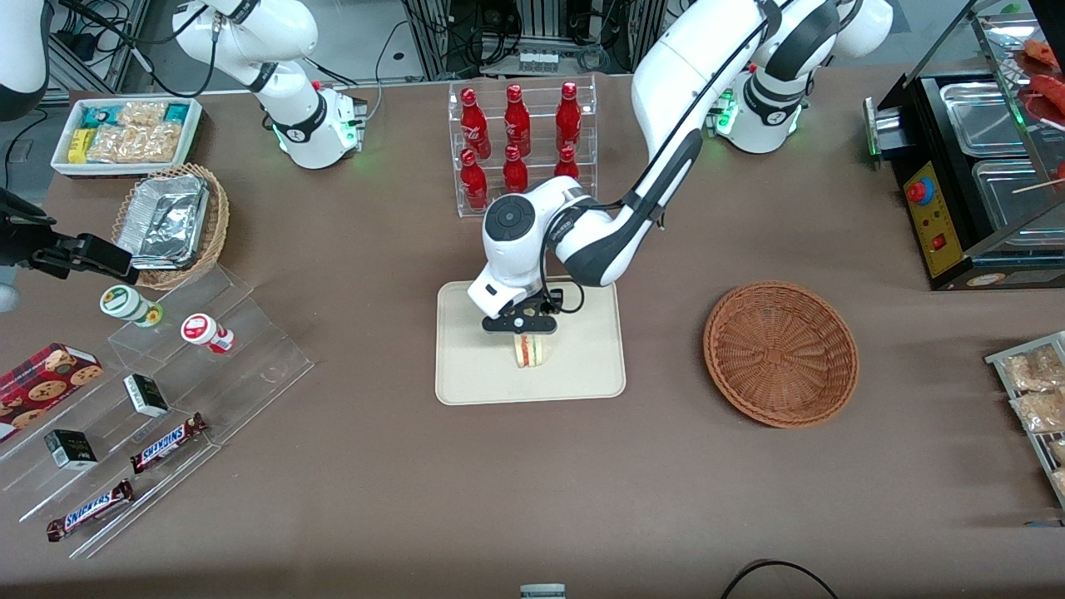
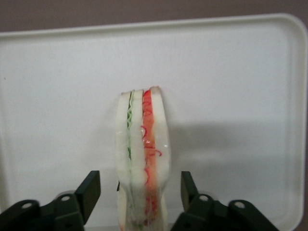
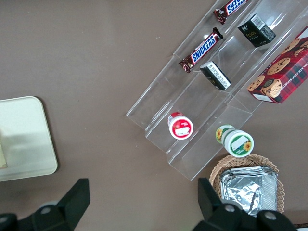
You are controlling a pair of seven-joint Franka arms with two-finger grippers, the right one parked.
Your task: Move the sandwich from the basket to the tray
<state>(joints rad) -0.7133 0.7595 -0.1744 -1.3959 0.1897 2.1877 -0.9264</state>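
The sandwich (image 1: 531, 350) is on the tray (image 1: 466, 378), standing on edge near the middle of it, and the gripper (image 1: 522, 326) hangs right over the top of it. From the wrist camera the sandwich (image 2: 143, 159) shows its layers clearly, green filling on one side and red-orange on the other between pale bread, with the cream tray (image 2: 231, 77) spread out underneath. The gripper (image 2: 140, 192) has its jaws spread, one black finger (image 2: 88, 191) on each side of the sandwich with a clear gap of tray showing between each finger and the bread, so nothing is pinched. The basket (image 1: 780, 353) sits on the brown table (image 1: 532, 491) well apart from the tray, toward the working arm's end, and nothing lies in it. Farther from the front camera than the tray stands a clear rack of red bottles (image 1: 520, 137). Toward the parked arm's end of the table there is a lighter wicker basket with a foil tray (image 1: 166, 220) in it, a white box of snack packets (image 1: 125, 133), and clear stepped shelves (image 1: 191, 366) carrying two small round tubs, small dark boxes and two Snickers bars (image 1: 166, 443). A red cookie box (image 1: 46, 378) lies beside the shelves. At the working arm's end a black food warmer (image 1: 973, 166) stands at the table's edge.
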